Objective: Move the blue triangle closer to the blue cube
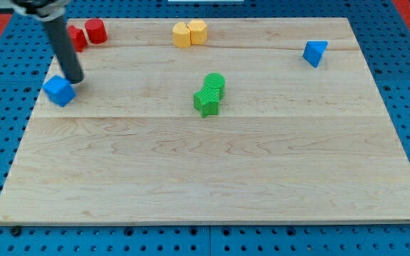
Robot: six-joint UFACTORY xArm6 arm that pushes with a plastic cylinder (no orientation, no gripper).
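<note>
The blue triangle (315, 52) lies near the view's top right of the wooden board (212, 178). The blue cube (59, 90) sits at the view's far left. My tip (75, 80) is just above and to the right of the blue cube, touching or nearly touching it, and far from the blue triangle. The rod leans up toward the view's top left.
Two red blocks (86, 33) stand at the top left, partly behind the rod. Two yellow blocks (189, 33) sit together at top centre. A green star (206, 101) and a green cylinder (215, 83) touch near the middle. Blue pegboard surrounds the board.
</note>
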